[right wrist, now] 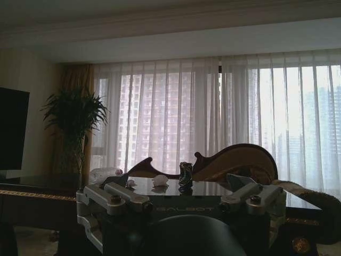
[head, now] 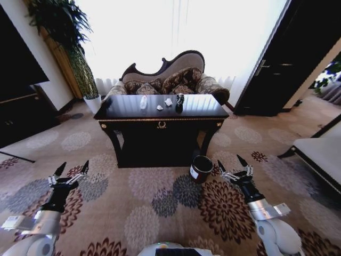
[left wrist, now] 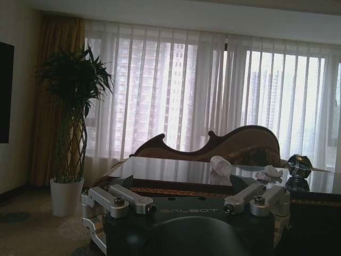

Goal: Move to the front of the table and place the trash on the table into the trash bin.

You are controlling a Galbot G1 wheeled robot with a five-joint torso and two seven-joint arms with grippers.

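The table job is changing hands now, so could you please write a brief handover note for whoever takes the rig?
Left gripper: open, empty, raised above table height on the robot's left.
Right gripper: open, empty, raised on the right, near the bin.
Table stands ahead, not yet reached. On it: a plastic bottle, two paper wads and a can.
Bin stands on the carpet by the table's front right leg.
Done: nothing binned.
Left: close in, bin all four.
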